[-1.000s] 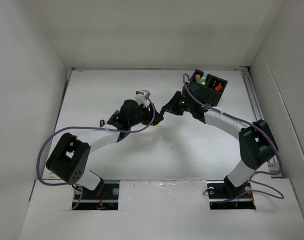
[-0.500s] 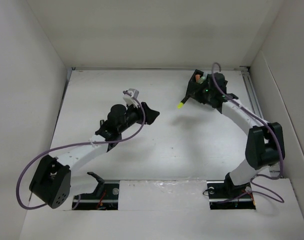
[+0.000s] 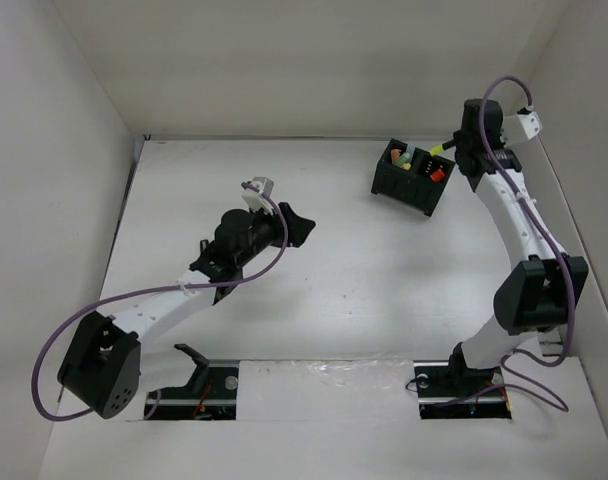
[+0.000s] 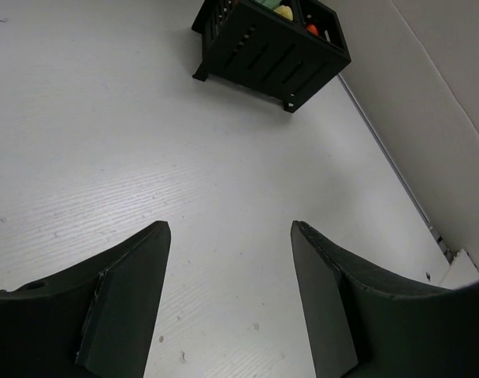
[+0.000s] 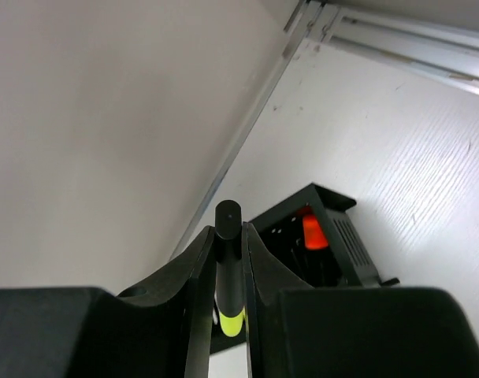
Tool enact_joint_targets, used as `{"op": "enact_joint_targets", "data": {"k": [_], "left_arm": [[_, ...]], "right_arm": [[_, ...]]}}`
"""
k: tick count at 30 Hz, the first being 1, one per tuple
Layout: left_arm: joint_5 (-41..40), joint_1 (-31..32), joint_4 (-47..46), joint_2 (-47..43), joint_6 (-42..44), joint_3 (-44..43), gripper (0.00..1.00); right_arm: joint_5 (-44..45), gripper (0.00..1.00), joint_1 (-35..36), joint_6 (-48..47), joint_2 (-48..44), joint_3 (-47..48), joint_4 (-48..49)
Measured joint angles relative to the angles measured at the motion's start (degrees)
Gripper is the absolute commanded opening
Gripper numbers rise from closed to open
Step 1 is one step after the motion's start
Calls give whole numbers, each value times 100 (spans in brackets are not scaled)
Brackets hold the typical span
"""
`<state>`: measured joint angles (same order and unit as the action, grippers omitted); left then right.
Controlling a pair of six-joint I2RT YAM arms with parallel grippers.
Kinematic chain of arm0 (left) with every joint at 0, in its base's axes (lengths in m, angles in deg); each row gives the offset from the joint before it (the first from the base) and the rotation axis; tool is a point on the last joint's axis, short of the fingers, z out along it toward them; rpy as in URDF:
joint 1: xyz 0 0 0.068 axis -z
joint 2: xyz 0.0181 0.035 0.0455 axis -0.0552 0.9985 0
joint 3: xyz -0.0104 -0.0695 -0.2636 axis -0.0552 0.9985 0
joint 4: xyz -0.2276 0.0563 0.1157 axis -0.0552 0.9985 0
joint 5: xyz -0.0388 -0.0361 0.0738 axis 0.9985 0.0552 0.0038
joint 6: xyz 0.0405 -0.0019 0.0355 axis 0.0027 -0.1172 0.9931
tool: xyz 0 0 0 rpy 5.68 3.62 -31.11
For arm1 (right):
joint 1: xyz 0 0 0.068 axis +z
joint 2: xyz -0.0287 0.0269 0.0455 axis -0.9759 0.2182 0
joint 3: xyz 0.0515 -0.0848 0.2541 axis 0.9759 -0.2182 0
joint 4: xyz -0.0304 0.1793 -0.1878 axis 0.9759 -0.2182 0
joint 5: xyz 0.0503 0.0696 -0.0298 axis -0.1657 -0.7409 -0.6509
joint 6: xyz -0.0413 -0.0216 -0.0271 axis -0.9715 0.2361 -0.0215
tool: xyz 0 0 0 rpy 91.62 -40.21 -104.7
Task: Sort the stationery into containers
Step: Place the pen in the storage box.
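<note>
ok so the right gripper [image 5: 228,236] is clamped tight on a black marker with a yellow end [image 5: 228,272], pinched along its body with the yellow tip pointing down. It's hanging up in the air by the far right corner of the black organiser box [image 3: 399,186]. From the top view I honestly can't tell if it's properly over the right compartment or just off the rim.

That's my main worry. If it lets go from there, I reckon the marker clips the rim, bounces onto the table [image 3: 364,290] and rolls off toward the side wall. There's also an orange-capped one [image 5: 312,232] already in that compartment and pastel ones [image 4: 283,11] next door, so a tip landing on top of those could leave it leaning out instead of dropping in. The box looks light too, so coming down off-centre might shove or tip it.

The left gripper [image 4: 228,230] is partly open with nothing in it, sitting well away over bare table, so no clash there
</note>
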<state>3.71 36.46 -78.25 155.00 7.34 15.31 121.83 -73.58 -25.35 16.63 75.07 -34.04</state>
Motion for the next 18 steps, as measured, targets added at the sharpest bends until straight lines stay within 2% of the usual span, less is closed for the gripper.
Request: {"op": "enact_joint_targets", "data": {"k": [5,14,18], "left_arm": [[-310,0,118,-256,-20,74,59],[-654,0,297,-369,-35,74,58],[-826,0,385,-361,-37,74,56]], "right_arm": [[463,0,0,-70,693,557,-249],[739,0,31,-164,1381,667,-658],[817,10,114,-175,1384,675,-656]]}}
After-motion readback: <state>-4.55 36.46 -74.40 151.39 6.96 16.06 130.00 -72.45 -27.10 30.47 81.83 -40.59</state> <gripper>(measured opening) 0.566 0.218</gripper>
